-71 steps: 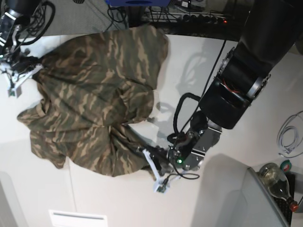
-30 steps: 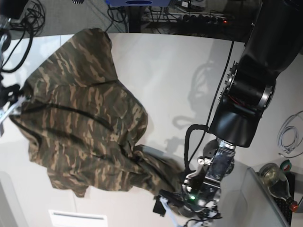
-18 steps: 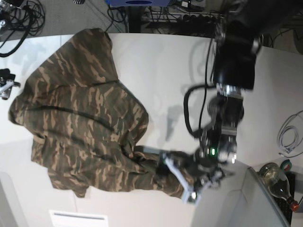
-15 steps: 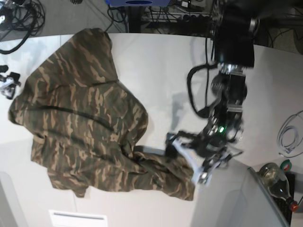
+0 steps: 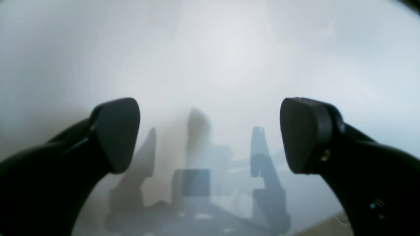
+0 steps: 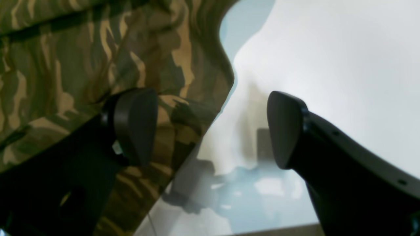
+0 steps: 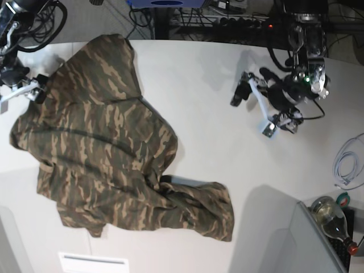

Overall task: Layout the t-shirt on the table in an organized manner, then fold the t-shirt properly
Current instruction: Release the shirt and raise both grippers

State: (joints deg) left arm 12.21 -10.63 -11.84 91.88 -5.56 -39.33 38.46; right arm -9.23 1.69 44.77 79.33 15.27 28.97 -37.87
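Observation:
The camouflage t-shirt (image 7: pixel 102 142) lies loosely spread on the white table (image 7: pixel 227 159), with a rumpled corner at the lower middle. My right gripper (image 7: pixel 20 92) stands open at the shirt's upper left edge. In the right wrist view the right gripper (image 6: pixel 210 127) holds nothing: one finger (image 6: pixel 134 124) hangs over the t-shirt (image 6: pixel 82 65), the other over bare table (image 6: pixel 328 65). My left gripper (image 7: pixel 254 109) is open over bare tabletop at the upper right, far from the shirt. The left wrist view shows the left gripper (image 5: pixel 210 134) empty above the blurred white table (image 5: pixel 213 49).
A glass bottle (image 7: pixel 330 219) and a grey panel (image 7: pixel 290 239) sit at the lower right. A white cable (image 7: pixel 344 162) lies at the right edge. A white sheet (image 7: pixel 94 263) is at the front left. Cables and equipment crowd the back edge.
The left gripper let go of the shirt's lower corner and swung up to the far right. The right gripper opened off the shirt's left edge and rose a little. The shirt settled on the table.

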